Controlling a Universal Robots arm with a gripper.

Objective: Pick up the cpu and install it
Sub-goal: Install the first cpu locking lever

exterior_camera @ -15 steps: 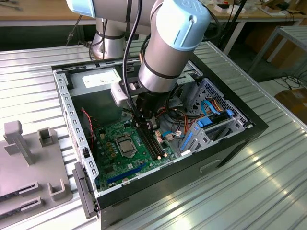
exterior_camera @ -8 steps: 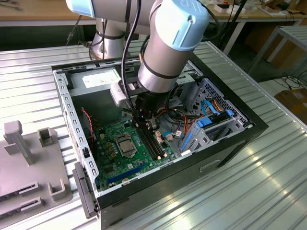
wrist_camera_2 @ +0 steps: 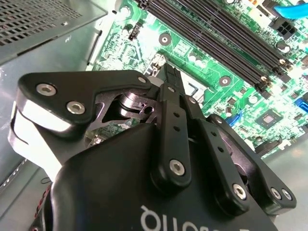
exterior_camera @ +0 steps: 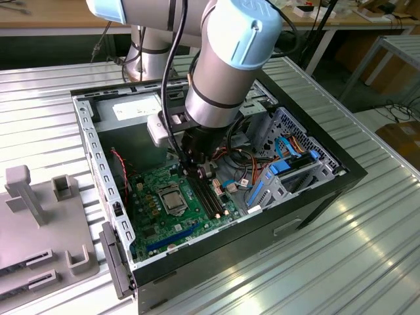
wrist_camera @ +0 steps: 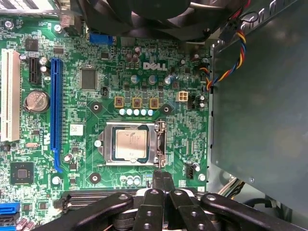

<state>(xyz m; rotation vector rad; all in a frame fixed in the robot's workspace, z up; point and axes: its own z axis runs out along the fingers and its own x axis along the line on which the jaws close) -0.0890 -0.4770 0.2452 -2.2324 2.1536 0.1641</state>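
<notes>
motherboard [wrist_camera: 144, 82]: green, gold-topped squares
cpu [wrist_camera: 131, 146]: silver-grey, beyond the fingertips
gripper [wrist_camera: 162, 179]: black
expansion slot [wrist_camera: 57, 110]: blue
arm joint cap [exterior_camera: 246, 26]: pale blue
computer case [exterior_camera: 328, 190]: black

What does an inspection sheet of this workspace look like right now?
Surface: ribbed metal table with an open PC case lying on it.
Job's things: cpu sits in the socket frame on the motherboard.
Clutter: grey fixture at the exterior view's left.
Hand: hand shut, holding nothing, above the board beside the socket.
Cables: coloured wires by the fan; blue cables in the case.
Surroundings: benches behind.
</notes>
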